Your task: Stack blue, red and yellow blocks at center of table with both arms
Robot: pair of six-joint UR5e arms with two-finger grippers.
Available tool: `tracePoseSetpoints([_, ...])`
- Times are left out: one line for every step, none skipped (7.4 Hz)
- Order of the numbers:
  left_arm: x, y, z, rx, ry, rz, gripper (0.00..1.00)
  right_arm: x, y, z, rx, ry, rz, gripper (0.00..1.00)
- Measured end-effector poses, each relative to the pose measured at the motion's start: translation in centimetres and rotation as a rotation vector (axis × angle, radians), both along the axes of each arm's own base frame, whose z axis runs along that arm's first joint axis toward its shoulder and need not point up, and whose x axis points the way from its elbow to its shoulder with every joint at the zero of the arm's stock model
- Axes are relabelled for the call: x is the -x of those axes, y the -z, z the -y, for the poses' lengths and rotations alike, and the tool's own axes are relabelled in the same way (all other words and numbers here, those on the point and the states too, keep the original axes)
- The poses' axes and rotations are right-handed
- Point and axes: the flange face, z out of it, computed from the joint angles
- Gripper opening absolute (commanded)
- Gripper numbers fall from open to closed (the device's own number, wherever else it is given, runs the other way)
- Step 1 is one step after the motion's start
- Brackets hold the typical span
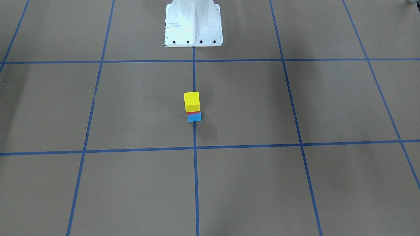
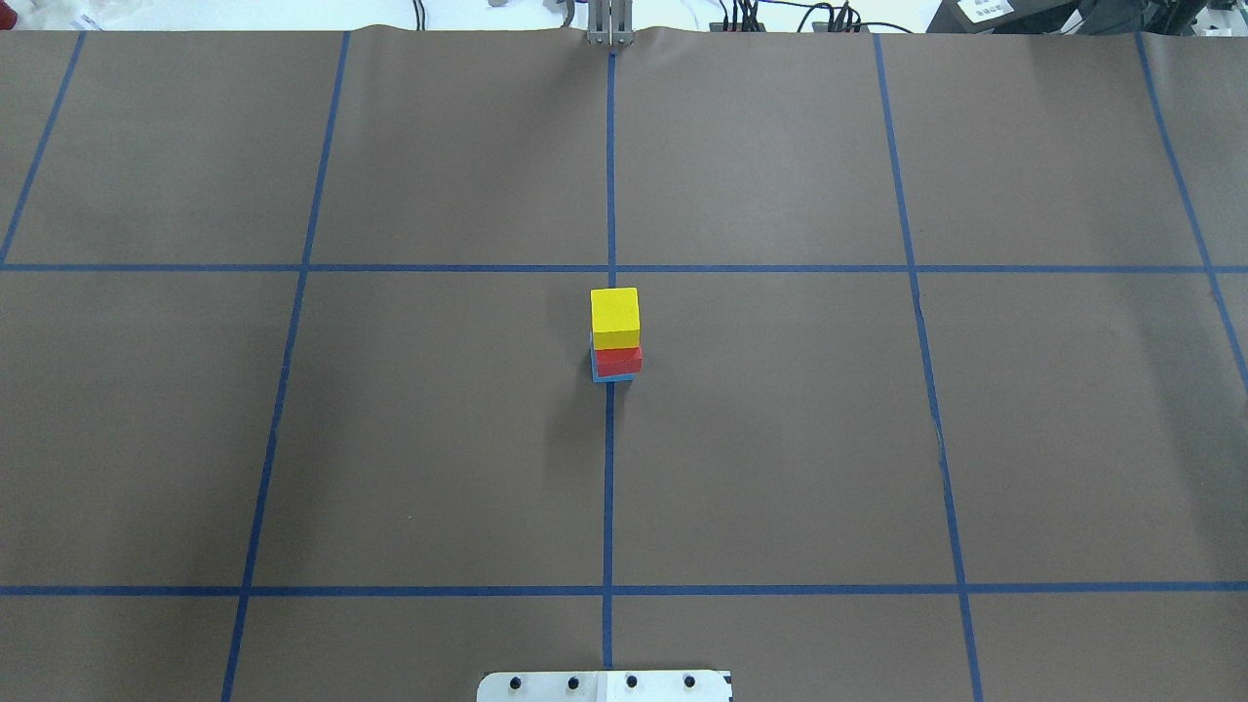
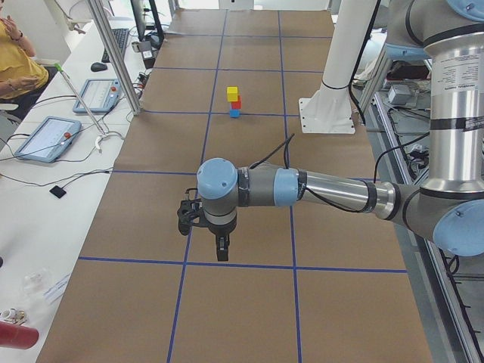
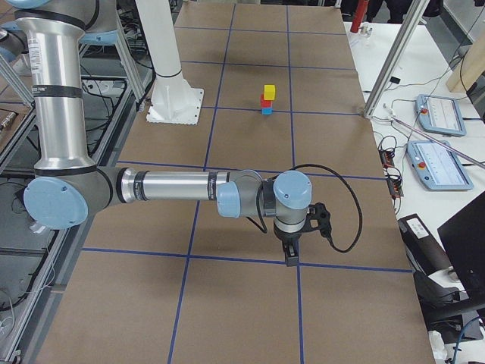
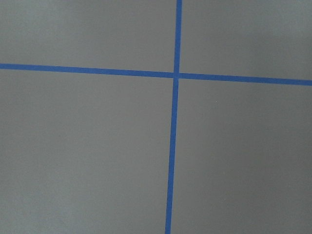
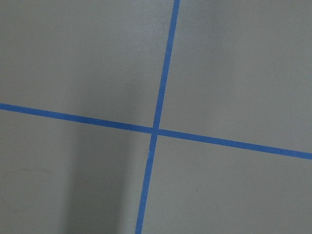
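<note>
The three blocks stand in one stack on the table's [image 2: 439, 439] middle tape line: the yellow block [image 2: 614, 314] on top, the red block [image 2: 618, 361] under it, the blue block [image 2: 609, 376] at the bottom. In the front-facing view the yellow block [image 1: 191, 101] hides most of the red block [image 1: 193, 112] above the blue block [image 1: 194, 117]. Nothing touches the stack. The left gripper [image 3: 221, 253] hangs over a tape crossing far from the stack; the right gripper [image 4: 290, 258] does likewise at the other end. Whether they are open or shut I cannot tell. Both wrist views show only bare table and tape.
The white pedestal base [image 1: 193, 23] stands behind the stack on the robot's side. Side benches carry tablets [image 3: 45, 136] and pendants [image 4: 436, 163] with cables. A person [image 3: 15, 53] sits at the far bench. An aluminium post [image 3: 113, 60] rises at the table's edge.
</note>
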Motion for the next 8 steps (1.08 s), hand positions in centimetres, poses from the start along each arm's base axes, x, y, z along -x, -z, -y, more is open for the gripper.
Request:
tracePoseSetpoints([0.0, -1.3, -0.3, -0.012, 0.031, 0.001, 1.0, 0.0, 0.0, 0.0, -0.001, 0.0, -0.001, 1.0])
tracePoseSetpoints([0.0, -2.8, -0.2, -0.041, 0.045, 0.004, 1.0, 0.0, 0.1, 0.1, -0.001, -0.001, -0.001, 1.0])
tracePoseSetpoints([0.0, -4.0, -0.1, -0.066, 0.049, 0.005, 1.0, 0.0, 0.1, 0.1, 0.0, -0.001, -0.001, 1.0])
tracePoseSetpoints([0.0, -4.9, 0.0, -0.084, 0.049, 0.007, 0.99, 0.0, 0.1, 0.2, 0.0, -0.001, 0.0, 1.0])
tracePoseSetpoints([-0.1, -5.1, 0.1, -0.108, 0.047, 0.009, 1.0, 0.0, 0.1, 0.1, 0.001, -0.001, 0.001, 1.0])
tracePoseSetpoints([-0.2, -4.9, 0.3, -0.135, 0.044, 0.011, 1.0, 0.0, 0.0, 0.1, 0.004, -0.001, 0.001, 1.0])
tracePoseSetpoints([-0.2, -4.7, 0.5, -0.159, 0.044, 0.013, 1.0, 0.0, -0.1, 0.0, 0.006, -0.001, 0.002, 1.0])
tracePoseSetpoints([-0.2, -4.7, 0.5, -0.172, 0.044, 0.015, 1.0, 0.0, -0.1, -0.1, 0.007, -0.002, 0.003, 1.0])
